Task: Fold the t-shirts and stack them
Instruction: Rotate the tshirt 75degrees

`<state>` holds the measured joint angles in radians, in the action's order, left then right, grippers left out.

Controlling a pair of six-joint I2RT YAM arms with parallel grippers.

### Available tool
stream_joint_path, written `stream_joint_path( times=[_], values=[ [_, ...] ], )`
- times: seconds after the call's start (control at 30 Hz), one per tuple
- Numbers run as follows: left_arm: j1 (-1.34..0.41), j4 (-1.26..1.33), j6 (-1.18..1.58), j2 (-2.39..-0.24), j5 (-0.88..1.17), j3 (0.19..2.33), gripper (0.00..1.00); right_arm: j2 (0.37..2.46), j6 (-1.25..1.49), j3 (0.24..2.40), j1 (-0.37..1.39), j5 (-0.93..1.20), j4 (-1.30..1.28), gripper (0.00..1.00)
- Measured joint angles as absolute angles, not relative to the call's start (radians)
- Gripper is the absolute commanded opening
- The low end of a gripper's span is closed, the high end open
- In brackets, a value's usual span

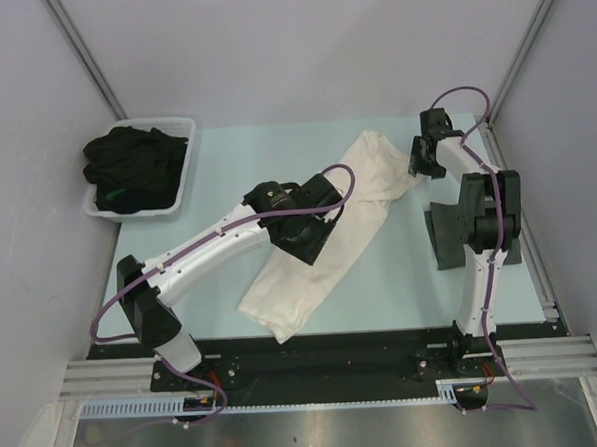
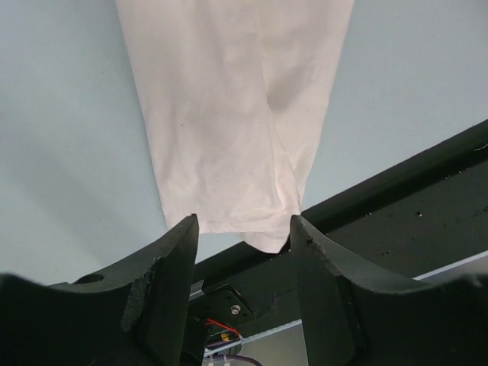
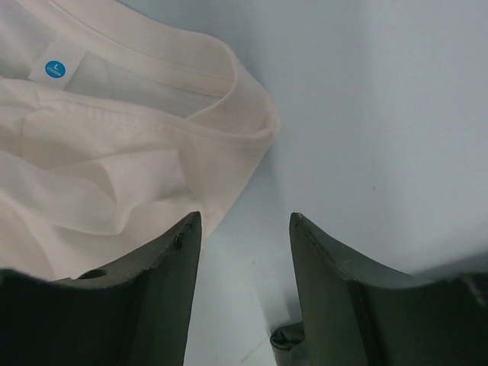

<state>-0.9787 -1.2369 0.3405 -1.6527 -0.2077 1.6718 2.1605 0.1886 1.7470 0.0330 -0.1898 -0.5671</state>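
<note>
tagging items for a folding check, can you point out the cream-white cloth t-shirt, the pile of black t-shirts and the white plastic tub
cream-white cloth t-shirt [image 1: 294, 284], top external view, its near end
pile of black t-shirts [image 1: 135, 167], top external view, middle of the heap
white plastic tub [image 1: 138, 216], top external view, near rim

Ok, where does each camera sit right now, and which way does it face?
Top external: above and behind the bases, looking down on the pale blue table, the left arm and right arm in view.
Left wrist: over the cream-white cloth t-shirt, facing its hem and the near edge; left arm's fingers open.
Right wrist: facing the shirt's collar; right arm's fingers open.
Shared: all show that t-shirt.
</note>
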Motion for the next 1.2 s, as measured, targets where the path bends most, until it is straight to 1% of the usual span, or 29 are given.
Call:
stream_joint_path(
  times=[0.3, 0.77, 0.87, 0.97, 1.0, 1.07, 1.1, 1.17, 1.2],
  values=[
    [-0.977, -1.245, 0.343, -1.653, -0.218, 1.672, 0.58, 2.234, 0.182, 1.758, 0.029, -0.167, -0.548, 0.54],
    [-0.970, -1.256, 0.352, -1.669, -0.226, 1.672, 0.58, 2.307, 0.159, 1.861, 0.017, -0.130, -0.541, 0.52],
    [-0.967, -1.256, 0.352, -1.674, -0.226, 1.672, 0.58, 2.314, 0.157, 1.871, 0.015, -0.118, -0.541, 0.48],
    [-0.965, -1.260, 0.352, -1.680, -0.226, 1.672, 0.58, 2.317, 0.157, 1.872, 0.015, -0.105, -0.540, 0.41],
    [-0.963, -1.261, 0.352, -1.682, -0.226, 1.673, 0.58, 2.318, 0.157, 1.874, 0.012, -0.098, -0.539, 0.35],
    [-0.961, -1.265, 0.352, -1.689, -0.226, 1.676, 0.58, 2.322, 0.158, 1.878, 0.008, -0.075, -0.539, 0.31],
    [-0.960, -1.267, 0.352, -1.693, -0.226, 1.679, 0.58, 2.325, 0.163, 1.881, 0.005, -0.063, -0.536, 0.24],
    [-0.959, -1.269, 0.351, -1.698, -0.226, 1.682, 0.58, 2.330, 0.164, 1.886, 0.000, -0.044, -0.530, 0.16],
    [-0.958, -1.269, 0.351, -1.701, -0.226, 1.685, 0.58, 2.333, 0.167, 1.890, -0.002, -0.032, -0.529, 0.10]
  ],
)
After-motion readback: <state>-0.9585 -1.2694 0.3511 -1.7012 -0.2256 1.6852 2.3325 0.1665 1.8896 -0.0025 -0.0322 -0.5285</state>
